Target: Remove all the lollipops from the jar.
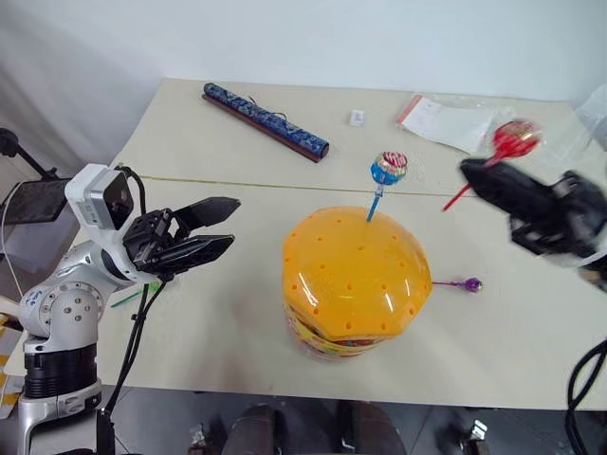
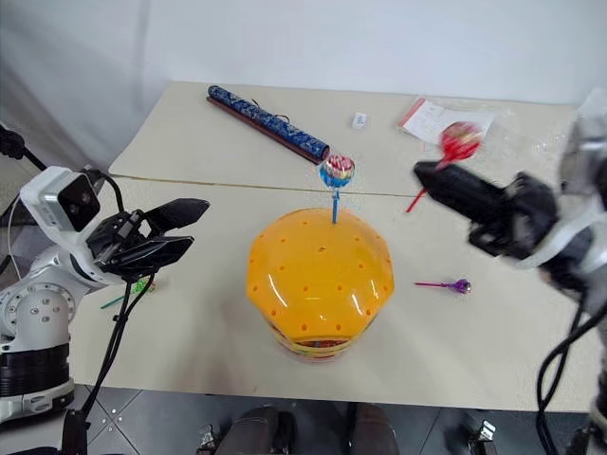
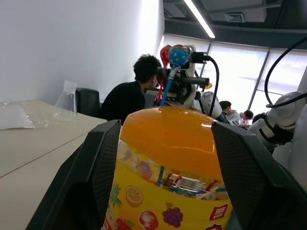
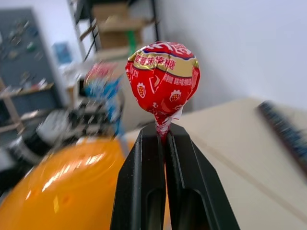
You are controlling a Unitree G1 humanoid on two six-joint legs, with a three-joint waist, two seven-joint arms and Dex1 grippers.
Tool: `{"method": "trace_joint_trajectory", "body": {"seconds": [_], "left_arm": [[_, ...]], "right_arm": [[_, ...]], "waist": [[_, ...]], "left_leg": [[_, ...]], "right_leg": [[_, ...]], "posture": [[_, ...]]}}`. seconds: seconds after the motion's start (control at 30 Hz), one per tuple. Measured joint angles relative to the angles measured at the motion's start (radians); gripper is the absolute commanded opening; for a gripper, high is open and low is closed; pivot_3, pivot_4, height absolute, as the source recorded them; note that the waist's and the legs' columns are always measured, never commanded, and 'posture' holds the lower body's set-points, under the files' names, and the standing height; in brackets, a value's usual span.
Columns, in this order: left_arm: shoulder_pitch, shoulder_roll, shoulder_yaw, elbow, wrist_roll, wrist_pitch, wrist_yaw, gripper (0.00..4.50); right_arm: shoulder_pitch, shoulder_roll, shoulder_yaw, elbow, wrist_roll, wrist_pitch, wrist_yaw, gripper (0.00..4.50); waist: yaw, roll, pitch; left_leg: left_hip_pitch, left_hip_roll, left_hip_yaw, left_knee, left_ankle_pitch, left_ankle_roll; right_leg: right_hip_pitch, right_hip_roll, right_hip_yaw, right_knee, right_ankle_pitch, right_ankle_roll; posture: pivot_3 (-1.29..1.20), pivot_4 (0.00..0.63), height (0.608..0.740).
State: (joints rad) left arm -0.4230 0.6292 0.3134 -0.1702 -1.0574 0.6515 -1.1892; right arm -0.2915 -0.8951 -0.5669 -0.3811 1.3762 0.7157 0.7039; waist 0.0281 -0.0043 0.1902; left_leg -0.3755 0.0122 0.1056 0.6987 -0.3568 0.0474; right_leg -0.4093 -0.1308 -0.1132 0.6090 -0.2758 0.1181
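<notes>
Orange and glossy, the domed lid of the jar (image 1: 356, 270) is standing near the middle of the pale surface (image 1: 218, 322) in the left eye view, with the blue lollipop (image 1: 389, 168) sticking upright from a hole on its far side, not yet taken. The purple lollipop (image 1: 469, 284) is lying flat on the surface just right of the jar, and a green one (image 1: 133, 296) is partly hidden under the left gripper (image 1: 223, 229), so both look already removed. The left gripper is hovering left of the jar with its fingers standing wide and empty, probably waiting to steady the tub. The right gripper (image 1: 474, 172) is holding the red lollipop (image 1: 512, 138) up at the far right, clear of the lid, which suggests it is carrying it off to set down.

The right eye view is showing the same layout; a long dark blue tube (image 2: 267, 122) and a clear plastic bag (image 2: 446, 120) are lying at the far side.

In the left wrist view, the jar's clear tub with fruit pictures is sitting between the two wide fingers (image 3: 98, 165), untouched; beyond it are a white wall, ceiling lights and seated people.

In the right wrist view, the fingers (image 4: 148, 177) are pinching the red lollipop's stick just below the wrapped head, with shelving blurred behind.
</notes>
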Motion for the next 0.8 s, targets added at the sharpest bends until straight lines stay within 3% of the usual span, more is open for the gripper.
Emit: {"method": "trace_joint_trajectory", "body": {"seconds": [0.1, 0.2, 0.33, 0.47, 0.6, 0.73, 0.8], "left_arm": [[-0.024, 0.012, -0.003, -0.019, 0.001, -0.001, -0.016, 3.21], [-0.036, 0.010, -0.012, -0.031, 0.002, -0.002, -0.019, 3.21], [-0.038, 0.004, -0.030, -0.062, 0.008, -0.019, -0.020, 3.21], [-0.038, 0.004, -0.046, -0.068, 0.018, -0.031, -0.022, 3.21], [-0.033, 0.007, -0.049, -0.068, 0.023, -0.031, -0.024, 3.21], [-0.016, 0.010, -0.037, -0.069, 0.022, -0.031, -0.012, 3.21], [-0.009, 0.010, -0.033, -0.069, 0.021, -0.031, 0.000, 3.21]], "right_arm": [[0.109, -0.109, -0.098, 0.161, -0.113, 0.022, 0.013, 0.02], [0.290, -0.236, -0.089, 0.287, -0.362, 0.007, 0.070, 0.02], [0.386, -0.300, 0.063, 0.437, -0.666, -0.041, 0.042, 0.02], [0.382, -0.281, 0.195, 0.524, -0.836, -0.081, 0.019, 0.02], [0.378, -0.269, 0.257, 0.528, -0.904, -0.143, 0.086, 1.12], [0.352, -0.195, 0.180, 0.499, -0.849, -0.234, 0.222, 2.35], [0.333, -0.162, 0.125, 0.454, -0.790, -0.272, 0.292, 2.35]], "waist": [[0.000, 0.000, 0.000], [-0.004, 0.000, 0.000], [-0.012, 0.000, 0.000], [-0.021, 0.004, 0.000], [-0.026, 0.005, 0.001], [-0.026, 0.005, 0.001], [-0.026, 0.006, 0.001]], "left_leg": [[0.000, -0.001, 0.002, 0.000, 0.000, 0.002], [0.001, -0.001, 0.005, -0.001, 0.000, 0.002], [0.004, 0.001, 0.008, -0.001, 0.000, 0.002], [0.004, 0.001, 0.009, -0.001, 0.001, 0.002], [0.004, 0.001, 0.009, -0.001, 0.001, 0.001], [0.004, 0.001, 0.009, -0.001, 0.000, 0.001], [0.004, 0.001, 0.009, -0.001, 0.000, 0.001]], "right_leg": [[0.001, 0.000, 0.001, -0.003, 0.000, 0.001], [0.001, 0.000, 0.003, -0.003, 0.001, 0.001], [0.001, 0.001, 0.006, -0.002, 0.001, 0.001], [-0.001, 0.001, 0.007, -0.001, 0.001, 0.001], [-0.001, 0.002, 0.007, -0.001, 0.001, 0.001], [0.000, 0.002, 0.007, -0.002, 0.001, 0.001], [0.000, 0.002, 0.007, -0.001, 0.001, 0.002]], "posture": [[0.00, 0.150, 0.740], [0.00, 0.150, 0.740], [0.00, 0.150, 0.740], [0.00, 0.150, 0.740], [0.00, 0.150, 0.740], [0.00, 0.150, 0.740], [0.00, 0.150, 0.740]]}}
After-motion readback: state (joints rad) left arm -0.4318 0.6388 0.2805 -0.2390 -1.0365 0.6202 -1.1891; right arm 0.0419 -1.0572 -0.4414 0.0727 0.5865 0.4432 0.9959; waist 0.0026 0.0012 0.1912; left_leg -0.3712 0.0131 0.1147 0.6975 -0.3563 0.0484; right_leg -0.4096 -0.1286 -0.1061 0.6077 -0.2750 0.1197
